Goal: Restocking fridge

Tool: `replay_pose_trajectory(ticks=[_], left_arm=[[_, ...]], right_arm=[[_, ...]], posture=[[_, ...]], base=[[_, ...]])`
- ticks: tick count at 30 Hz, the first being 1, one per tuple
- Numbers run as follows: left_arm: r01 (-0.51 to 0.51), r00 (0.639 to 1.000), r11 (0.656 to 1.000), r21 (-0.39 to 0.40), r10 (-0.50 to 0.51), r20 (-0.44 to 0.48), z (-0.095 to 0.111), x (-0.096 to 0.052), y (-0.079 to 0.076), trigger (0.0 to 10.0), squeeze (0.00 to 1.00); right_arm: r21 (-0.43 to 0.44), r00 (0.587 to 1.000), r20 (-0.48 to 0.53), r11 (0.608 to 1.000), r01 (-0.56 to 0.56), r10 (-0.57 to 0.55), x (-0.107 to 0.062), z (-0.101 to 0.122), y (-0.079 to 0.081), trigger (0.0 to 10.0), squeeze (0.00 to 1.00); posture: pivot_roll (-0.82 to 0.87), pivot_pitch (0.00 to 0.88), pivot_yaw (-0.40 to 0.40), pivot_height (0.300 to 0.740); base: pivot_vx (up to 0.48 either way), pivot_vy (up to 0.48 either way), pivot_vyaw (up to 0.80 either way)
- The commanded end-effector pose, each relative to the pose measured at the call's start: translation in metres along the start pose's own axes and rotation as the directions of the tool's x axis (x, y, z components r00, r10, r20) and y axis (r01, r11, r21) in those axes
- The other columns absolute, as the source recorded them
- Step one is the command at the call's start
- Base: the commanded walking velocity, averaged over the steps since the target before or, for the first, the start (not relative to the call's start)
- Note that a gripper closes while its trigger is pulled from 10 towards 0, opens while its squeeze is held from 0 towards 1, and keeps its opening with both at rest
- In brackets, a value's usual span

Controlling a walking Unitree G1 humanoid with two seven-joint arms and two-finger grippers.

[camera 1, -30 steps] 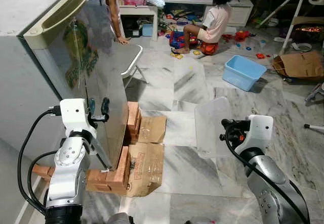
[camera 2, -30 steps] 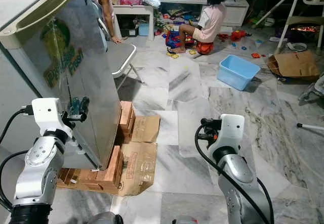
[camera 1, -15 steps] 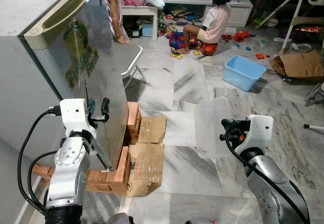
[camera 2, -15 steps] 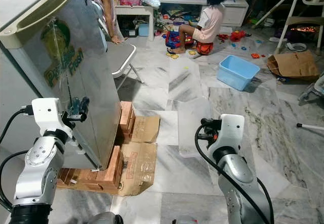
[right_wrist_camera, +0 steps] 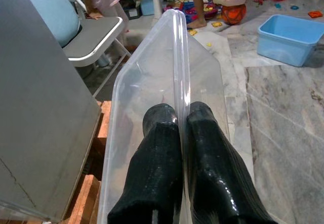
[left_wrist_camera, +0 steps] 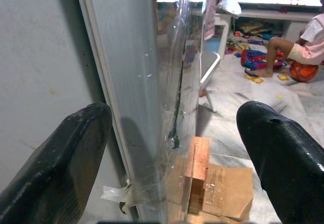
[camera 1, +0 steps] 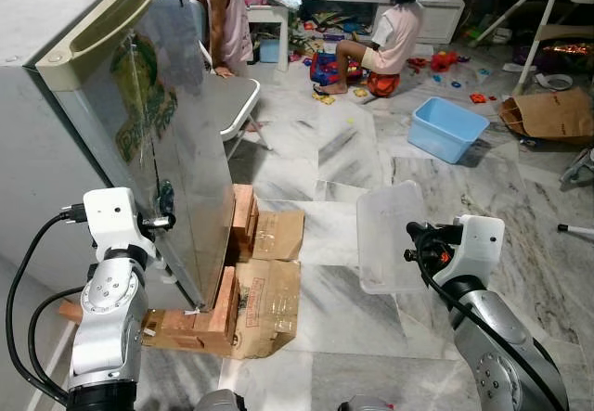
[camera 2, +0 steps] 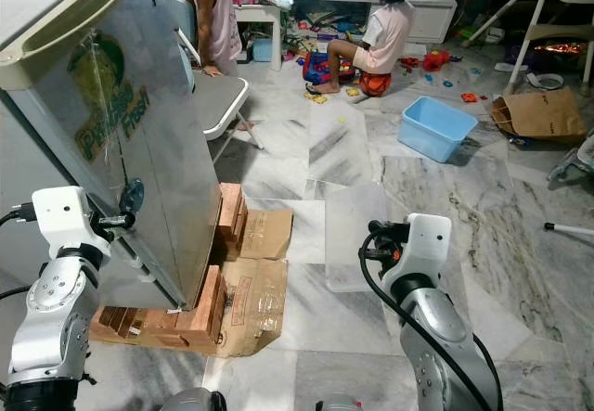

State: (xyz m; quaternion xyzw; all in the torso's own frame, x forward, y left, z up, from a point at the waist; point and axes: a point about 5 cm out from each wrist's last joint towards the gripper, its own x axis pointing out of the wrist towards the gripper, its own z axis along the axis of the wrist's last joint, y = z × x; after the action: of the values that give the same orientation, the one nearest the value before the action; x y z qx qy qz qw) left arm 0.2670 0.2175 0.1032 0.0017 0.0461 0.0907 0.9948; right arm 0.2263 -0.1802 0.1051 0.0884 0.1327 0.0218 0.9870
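A grey fridge (camera 1: 56, 142) stands on my left, its steel door (camera 1: 181, 160) bearing a green sticker. My left gripper (left_wrist_camera: 177, 133) is open, with the door's long edge (left_wrist_camera: 152, 107) between its two black fingers (camera 1: 165, 196). I cannot tell whether they touch the door. My right gripper (right_wrist_camera: 179, 118) is shut on the rim of a clear plastic container (camera 1: 394, 235), held upright over the marble floor to the right of the fridge.
Wooden blocks (camera 1: 227, 304) and flattened cardboard (camera 1: 269, 295) lie under and beside the fridge. A folding chair (camera 1: 232, 105) stands behind the door. One person (camera 1: 227, 17) stands by it and another (camera 1: 390, 35) sits among toys. A blue bin (camera 1: 447, 128) and a paper bag (camera 1: 548, 114) lie further right.
My left arm has moved a little to the left. The standing person has stepped nearer the chair. The right gripper still holds the container.
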Motion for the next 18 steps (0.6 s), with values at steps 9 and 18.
replay_pose_trajectory(ticks=[9,18], left_arm=[[-0.008,1.000,0.999,0.035,0.007,0.016,0.009,0.035,0.008,10.0,0.00],[-0.053,0.997,0.998,0.033,0.051,0.050,0.020,0.062,0.010,10.0,0.00]], right_arm=[[-0.003,1.000,0.021,1.000,0.018,-0.018,-0.007,0.007,-0.003,10.0,0.00],[-0.017,0.998,0.023,0.998,0.057,-0.056,-0.018,0.010,-0.013,10.0,0.00]], posture=[[-0.09,0.051,0.022,0.740],[-0.14,0.057,0.027,0.740]], base=[[0.000,0.000,0.00],[0.000,0.000,0.00]])
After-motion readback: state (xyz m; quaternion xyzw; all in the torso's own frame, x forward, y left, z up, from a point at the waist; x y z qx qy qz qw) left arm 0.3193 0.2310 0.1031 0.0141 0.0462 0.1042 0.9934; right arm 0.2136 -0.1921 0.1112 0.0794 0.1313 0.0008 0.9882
